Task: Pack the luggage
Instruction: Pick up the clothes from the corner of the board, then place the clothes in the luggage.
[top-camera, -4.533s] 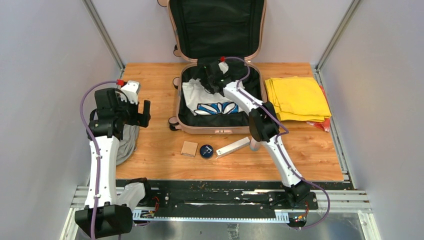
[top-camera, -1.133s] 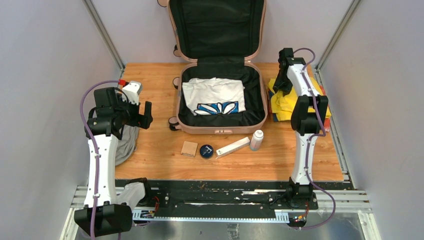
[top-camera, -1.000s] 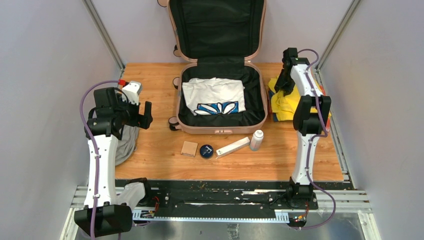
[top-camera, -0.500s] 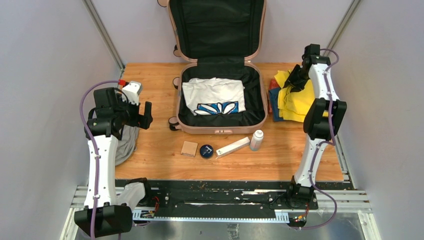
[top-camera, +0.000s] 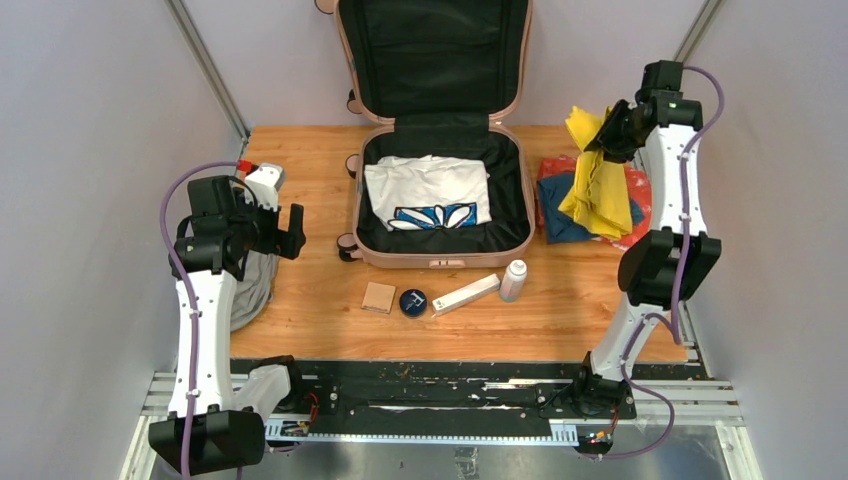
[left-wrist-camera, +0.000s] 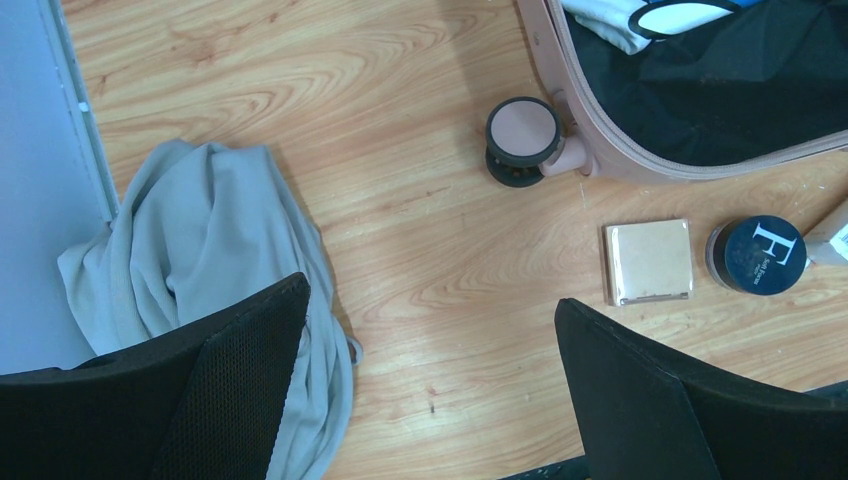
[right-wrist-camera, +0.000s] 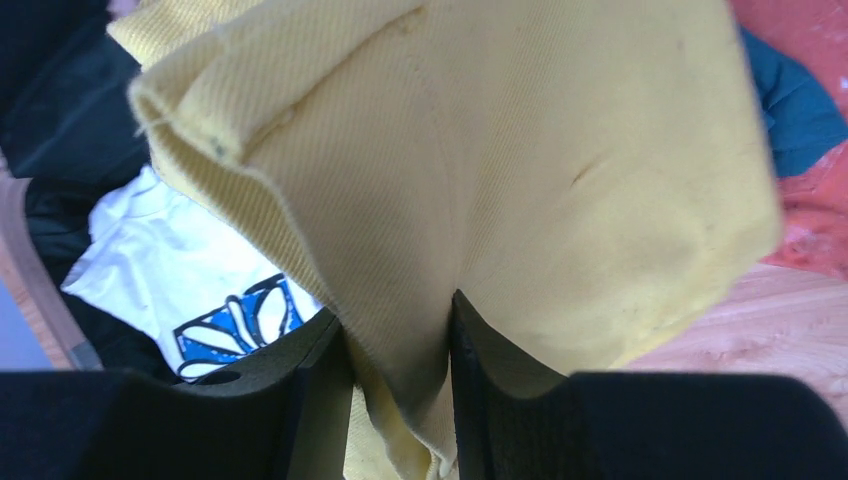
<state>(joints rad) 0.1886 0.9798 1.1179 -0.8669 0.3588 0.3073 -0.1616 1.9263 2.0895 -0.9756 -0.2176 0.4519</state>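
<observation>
1. Luggage (top-camera: 440, 258) lies open at the back middle of the wooden table (top-camera: 310, 170). Its upper half is propped upright against the rear wall, black lining showing.
2. Inside the luggage's lower half is a white shirt with blue print (top-camera: 428, 190), folded flat and covering the left and middle of the lining.
3. Right gripper (top-camera: 612, 130) is raised in the air right of the luggage, roughly level with its hinge. Its jaws are pinched tight on a yellow garment (top-camera: 597, 185).
4. The right wrist view shows the cloth squeezed between both fingers (right-wrist-camera: 312, 400), with folds bunched up above them.
5. The yellow garment hangs down from the grip, and its lower end reaches the cloth pile right of the luggage. Can't tell if it touches the pile.
6. That pile is a red cloth (top-camera: 555, 168) and a dark teal cloth (top-camera: 560, 222), flat on the table just right of the luggage.
7. Left gripper (top-camera: 285, 228) hovers well left of the luggage, jaws spread wide, nothing between them.
8. Grey cloth (left-wrist-camera: 200, 260) is crumpled on the table left of the luggage, under the left arm and against the side wall.
9. A row of items sits in front of the luggage, apart from its front edge. Left to right:
   - tan square compact (top-camera: 379, 297)
   - dark round jar (top-camera: 412, 302)
   - long white box (top-camera: 466, 294), lying at an angle
   - small white bottle (top-camera: 513, 280), upright near the luggage's front right corner
10. Compact and jar sit just beside each other.
</observation>
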